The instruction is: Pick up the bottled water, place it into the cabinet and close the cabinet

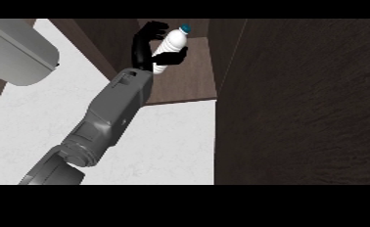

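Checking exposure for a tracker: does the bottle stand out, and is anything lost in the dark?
Head view: the white bottle stands out brightly against the dark cabinet; the black hand curled round it blends into that shade; the open door is uniformly dark.

Even, soft light is falling on the pale counter (166, 143), showing no glare; the dark wood cabinet (296, 103) is staying dim; the grey forearm (108, 118) is shading darker along its underside; edges are looking undistorted.
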You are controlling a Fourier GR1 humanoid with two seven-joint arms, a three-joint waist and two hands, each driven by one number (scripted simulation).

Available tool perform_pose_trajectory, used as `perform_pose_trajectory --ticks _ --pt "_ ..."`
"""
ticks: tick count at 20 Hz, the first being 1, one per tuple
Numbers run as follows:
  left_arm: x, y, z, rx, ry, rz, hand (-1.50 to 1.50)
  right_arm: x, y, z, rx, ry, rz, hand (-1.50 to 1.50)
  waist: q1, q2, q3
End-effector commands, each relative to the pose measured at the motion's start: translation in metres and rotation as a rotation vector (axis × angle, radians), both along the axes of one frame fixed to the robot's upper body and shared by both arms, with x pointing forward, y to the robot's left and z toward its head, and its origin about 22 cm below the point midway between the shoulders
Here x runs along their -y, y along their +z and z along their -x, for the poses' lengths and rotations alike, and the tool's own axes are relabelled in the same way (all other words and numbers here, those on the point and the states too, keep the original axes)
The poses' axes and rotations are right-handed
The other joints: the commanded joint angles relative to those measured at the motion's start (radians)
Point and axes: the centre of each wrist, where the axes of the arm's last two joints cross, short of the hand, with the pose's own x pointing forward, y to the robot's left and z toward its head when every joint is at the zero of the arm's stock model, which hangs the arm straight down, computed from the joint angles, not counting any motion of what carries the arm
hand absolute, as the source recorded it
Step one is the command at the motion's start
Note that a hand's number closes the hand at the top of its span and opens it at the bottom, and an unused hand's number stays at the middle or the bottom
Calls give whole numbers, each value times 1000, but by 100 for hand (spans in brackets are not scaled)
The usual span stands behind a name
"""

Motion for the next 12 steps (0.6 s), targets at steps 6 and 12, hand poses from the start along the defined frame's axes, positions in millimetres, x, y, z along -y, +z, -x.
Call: perform_pose_trajectory --ticks 6,12 --pt "-5 -1 -3 60 61 -141 -150 0 6 5 8 22 -54 -150 -20 4 0" --pt "-2 32 -17 81 -86 -75 -150 -6 7 3 4 50 -70 -150 -10 5 -1"
